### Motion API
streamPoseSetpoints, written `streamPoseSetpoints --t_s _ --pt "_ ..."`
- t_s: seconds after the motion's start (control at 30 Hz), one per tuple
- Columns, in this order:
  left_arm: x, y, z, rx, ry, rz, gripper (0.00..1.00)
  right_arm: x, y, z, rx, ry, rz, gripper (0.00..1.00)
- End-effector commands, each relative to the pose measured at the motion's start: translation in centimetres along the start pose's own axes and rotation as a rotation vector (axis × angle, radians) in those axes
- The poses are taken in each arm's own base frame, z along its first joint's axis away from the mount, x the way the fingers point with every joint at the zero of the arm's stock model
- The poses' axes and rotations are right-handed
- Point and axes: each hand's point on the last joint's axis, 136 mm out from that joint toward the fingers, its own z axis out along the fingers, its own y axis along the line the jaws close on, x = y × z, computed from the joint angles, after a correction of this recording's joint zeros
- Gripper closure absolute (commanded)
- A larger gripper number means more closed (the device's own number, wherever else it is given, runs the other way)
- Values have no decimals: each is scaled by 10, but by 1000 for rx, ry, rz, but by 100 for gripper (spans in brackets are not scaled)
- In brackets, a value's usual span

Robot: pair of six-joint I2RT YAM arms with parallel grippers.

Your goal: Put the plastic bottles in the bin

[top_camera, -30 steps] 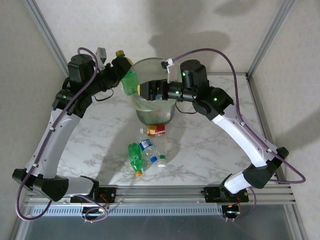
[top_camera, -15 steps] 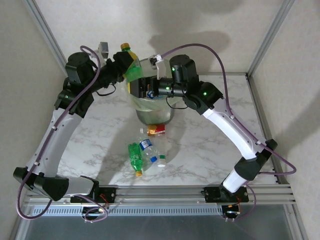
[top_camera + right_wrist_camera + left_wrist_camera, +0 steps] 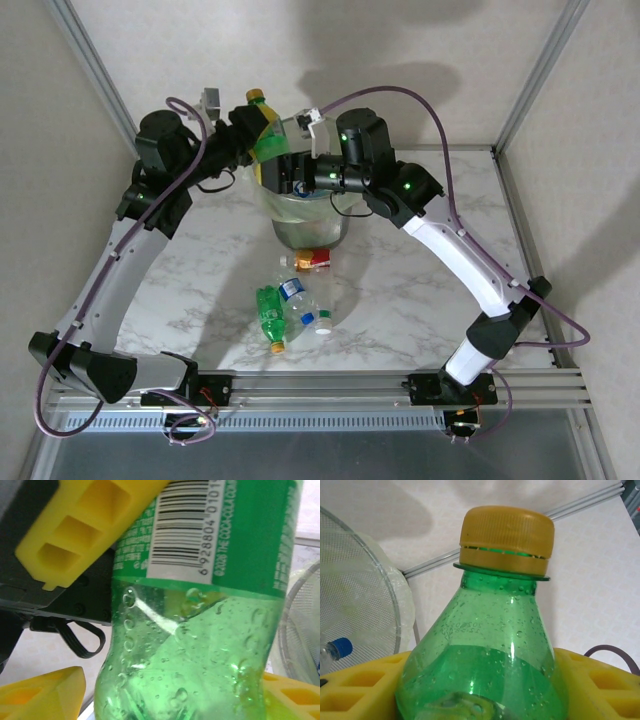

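My left gripper (image 3: 260,143) is shut on a green plastic bottle (image 3: 264,135) with a yellow cap (image 3: 506,535), held over the left rim of the bin (image 3: 310,232). Its yellow fingers (image 3: 355,686) press the bottle's sides. My right gripper (image 3: 290,176) has come to the bottle's lower end (image 3: 195,655). Its jaws stand either side of the bottle, and a thin gap shows beside the left finger (image 3: 42,696). Several more plastic bottles lie on the table in front of the bin: a red-labelled one (image 3: 312,260), a green one (image 3: 269,317) and clear ones with blue and white caps (image 3: 296,296).
The bin's mesh wall and pale liner (image 3: 367,597) sit left of the held bottle, with a blue-capped bottle (image 3: 336,649) inside. My left gripper's finger (image 3: 75,527) crosses the right wrist view's top left. Metal frame posts stand at the table's far corners.
The right arm has swung left across the bin to the held green bottle and its jaws have narrowed around it. The left arm has raised the bottle slightly toward the bin.
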Motion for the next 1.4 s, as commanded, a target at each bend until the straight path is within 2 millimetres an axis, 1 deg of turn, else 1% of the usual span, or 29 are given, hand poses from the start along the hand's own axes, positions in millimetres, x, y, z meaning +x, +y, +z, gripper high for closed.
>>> streamPoseSetpoints --t_s 0.0,0.2,0.3,0.5,0.57,0.67,0.7,0.9,0.97,1.1,1.2,1.37 --pt "1 -19 -2 77 2 20 46 -1 13 -2 -32 -15 -30 26" --pt "2 -15 1 70 3 18 45 -4 4 -3 21 -40 -28 35" --pt "2 -13 1 63 2 17 44 -5 0 -4 44 -47 -26 37" --pt "0 -9 1 45 -10 27 35 -11 -4 -7 79 -76 -31 40" --pt "0 -8 1 42 -13 29 25 -13 -5 -8 90 -83 -31 41" --pt "-3 -7 -1 27 -34 40 2 -14 -8 -10 110 -92 -28 41" --pt "-5 -8 -3 24 -46 52 0 -14 -10 -10 122 -95 -26 41" --pt "-16 -16 -15 -24 -112 126 0 -21 -26 -16 209 -122 -2 41" --pt "-23 -11 -20 -79 -152 147 1 -23 -37 -17 257 -126 21 41" --pt "-36 -7 -42 -169 -260 208 0 -27 -63 -18 335 -130 90 42" --pt "-39 -2 -51 -215 -289 224 1 -26 -83 -15 377 -120 139 42" --pt "-41 12 -64 -299 -322 239 3 -21 -106 -4 416 -87 196 42"
